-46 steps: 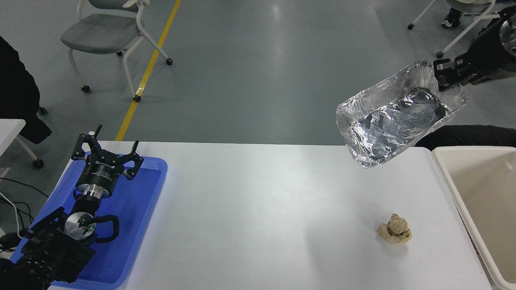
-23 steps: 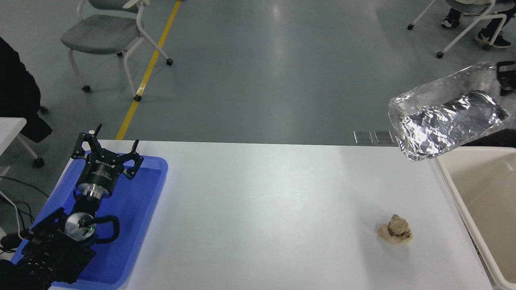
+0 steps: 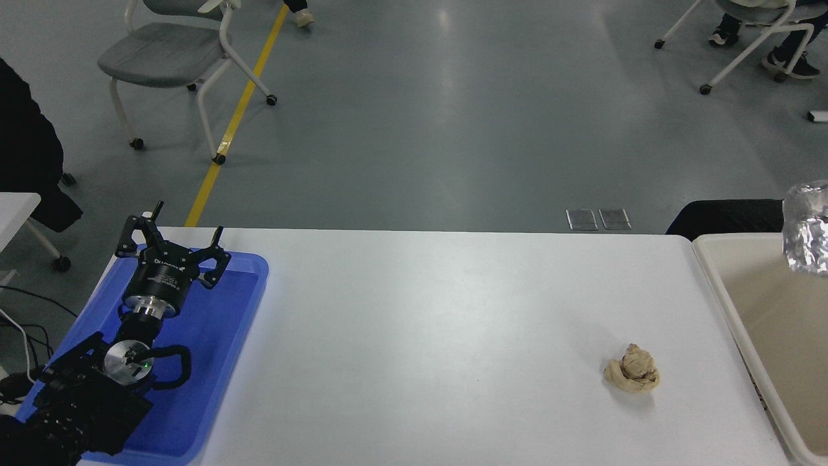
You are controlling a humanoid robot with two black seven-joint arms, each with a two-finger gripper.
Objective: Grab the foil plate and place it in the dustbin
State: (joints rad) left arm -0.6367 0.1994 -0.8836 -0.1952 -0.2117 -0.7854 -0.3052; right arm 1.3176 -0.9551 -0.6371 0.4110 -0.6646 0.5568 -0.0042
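Only a corner of the shiny silver foil plate [image 3: 807, 226] shows at the right edge of the head view, over the far part of the cream-beige dustbin [image 3: 718, 285]. It still hangs in the air, held by my right gripper. My right arm and its gripper are out of the picture. My left gripper [image 3: 173, 241] is open and empty, parked over the blue tray [image 3: 220, 336] at the lower left.
A small tan dough-like lump [image 3: 632, 377] lies on the white table [image 3: 420, 336] near the dustbin's left wall. A grey chair [image 3: 174, 58] stands on the floor beyond the table, and a person's feet show at the top right.
The foil plate has moved right and down, from above the table's far right corner to over the dustbin, mostly leaving the picture. The right gripper has gone out of view.
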